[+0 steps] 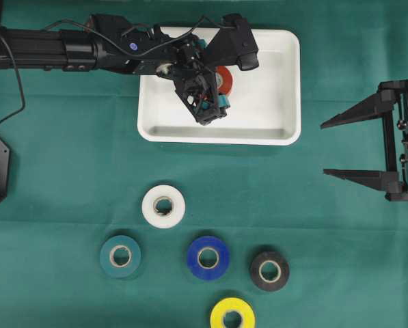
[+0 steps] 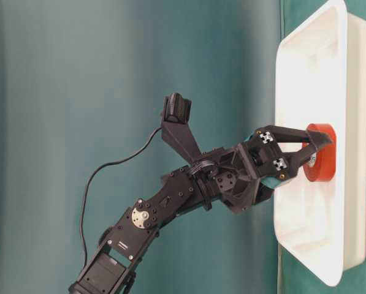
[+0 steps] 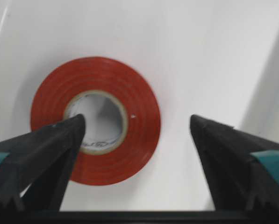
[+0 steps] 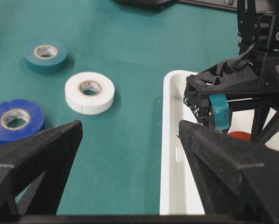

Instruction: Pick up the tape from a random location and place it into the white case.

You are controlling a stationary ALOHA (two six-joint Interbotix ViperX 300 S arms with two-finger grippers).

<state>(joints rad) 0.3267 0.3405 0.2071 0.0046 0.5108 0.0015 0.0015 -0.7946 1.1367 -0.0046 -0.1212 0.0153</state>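
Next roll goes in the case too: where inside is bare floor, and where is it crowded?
The white case has bare floor right of the red tape, and along its near rim. The centre-left is crowded: the open left gripper hangs over the red roll.

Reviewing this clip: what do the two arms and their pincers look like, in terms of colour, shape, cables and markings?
Both arms are matte black. The left arm has black cables along it and a blue dot on its casing; its left pincer has two tapering black fingers, teal pads near their bases and small black-and-white checker markers. The right pincer shows two long, pointed black fingers.
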